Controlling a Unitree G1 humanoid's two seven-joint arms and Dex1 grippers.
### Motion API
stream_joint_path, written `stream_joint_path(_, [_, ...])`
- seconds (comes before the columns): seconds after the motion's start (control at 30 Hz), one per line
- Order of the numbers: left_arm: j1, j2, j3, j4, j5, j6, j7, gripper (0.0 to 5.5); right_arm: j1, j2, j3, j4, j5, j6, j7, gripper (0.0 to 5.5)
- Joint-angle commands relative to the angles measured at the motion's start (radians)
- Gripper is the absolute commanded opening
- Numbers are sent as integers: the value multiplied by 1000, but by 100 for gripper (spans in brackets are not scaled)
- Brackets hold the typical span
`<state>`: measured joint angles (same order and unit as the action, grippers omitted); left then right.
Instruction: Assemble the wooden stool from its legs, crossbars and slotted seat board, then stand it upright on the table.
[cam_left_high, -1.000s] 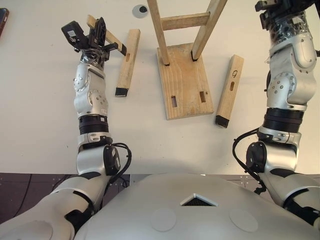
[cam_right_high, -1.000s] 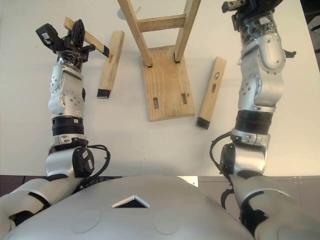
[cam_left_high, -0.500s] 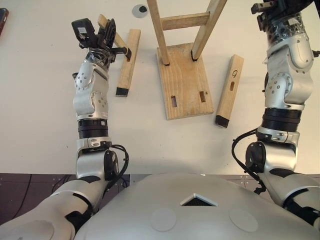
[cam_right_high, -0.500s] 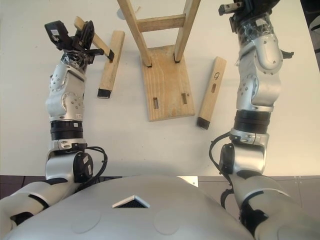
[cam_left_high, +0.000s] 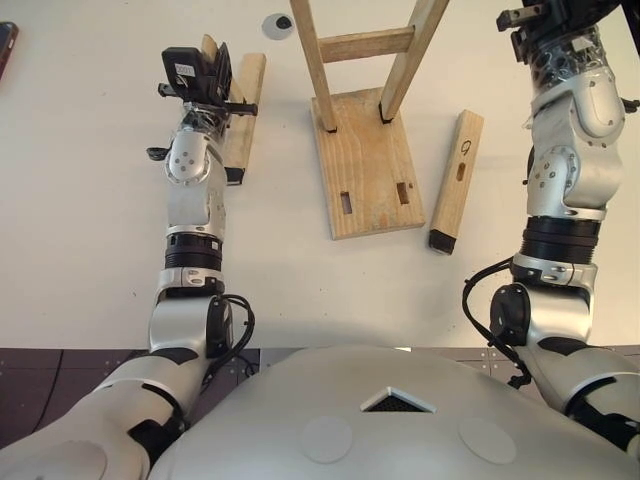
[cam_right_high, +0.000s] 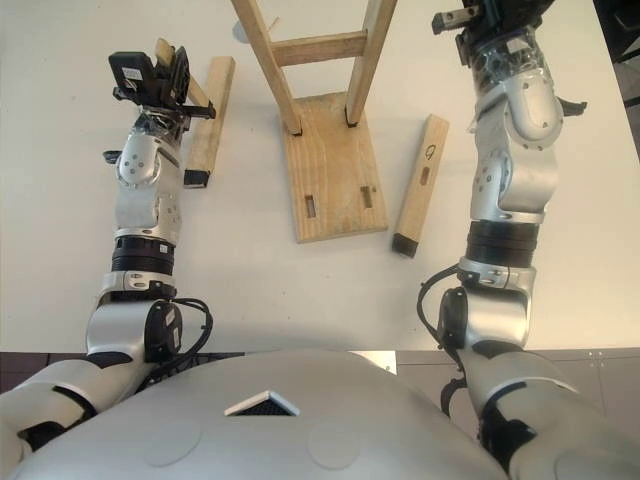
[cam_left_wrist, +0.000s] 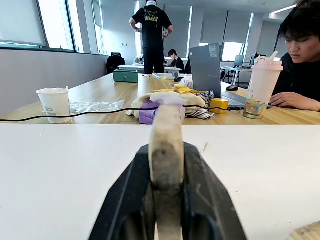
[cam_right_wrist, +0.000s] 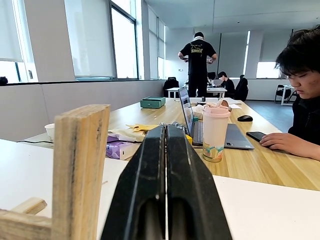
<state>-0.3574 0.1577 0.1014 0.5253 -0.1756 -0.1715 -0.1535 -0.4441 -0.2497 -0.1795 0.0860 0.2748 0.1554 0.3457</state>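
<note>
Two legs (cam_left_high: 308, 60) and a crossbar (cam_left_high: 368, 44) stand in the seat board's (cam_left_high: 370, 190) upper slots at frame centre, while upper left the left gripper (cam_left_high: 207, 80) pinches a spare crossbar (cam_left_wrist: 166, 135) beside a loose leg (cam_left_high: 243, 100) and upper right the right gripper (cam_right_wrist: 166, 150) is pressed together, empty, so next probably comes seating that crossbar into the leg's slot.

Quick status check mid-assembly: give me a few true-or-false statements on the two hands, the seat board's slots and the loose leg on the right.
1. The left hand is shut on a short wooden crossbar. True.
2. All four slots of the flat wooden seat board are filled. False: the two near slots are empty.
3. Two upright wooden legs, joined by a rung, stand in the board's far slots. True.
4. The right hand grips the black-tipped loose leg. False: that leg lies on the table right of the board, and the hand is shut on nothing.
</note>
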Motion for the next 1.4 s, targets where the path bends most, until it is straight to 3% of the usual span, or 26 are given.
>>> stream_joint_path(0.03, [197, -12, -25, 245, 60, 133, 26, 38, 15, -11, 17, 6, -12, -4, 12, 0])
stream_joint_path(0.23, [174, -9, -53, 258, 61, 125, -3, 38, 4, -15, 29, 18, -15, -1, 20, 0])
stream_joint_path(0.3, [182, 19, -90, 152, 80, 164, -33, 83, 3, -20, 29, 21, -15, 1, 21, 0])
stream_joint_path(0.6, [287, 163, -87, -578, -19, 890, -86, 226, 28, -14, 37, -18, -27, 5, 10, 0])
stream_joint_path(0.8, [339, 187, -48, -725, -42, 1085, -73, 303, 48, -12, 40, -39, -29, 6, 0, 0])
stream_joint_path(0.9, [358, 181, -59, -697, -45, 1080, -88, 303, 50, -13, 44, -43, -28, 9, -3, 0])
stream_joint_path(1.13, [375, 168, -54, -648, -30, 1008, -84, 200, 51, -13, 38, -40, -31, 15, -26, 0])
stream_joint_path(1.27, [317, 128, 27, -649, -45, 844, -45, 200, 19, -6, -15, -35, 61, 81, -24, 0])
stream_joint_path(1.4, [170, 104, 127, -711, -149, 802, -58, 199, -82, -72, -64, 1, 216, 224, 111, 52])
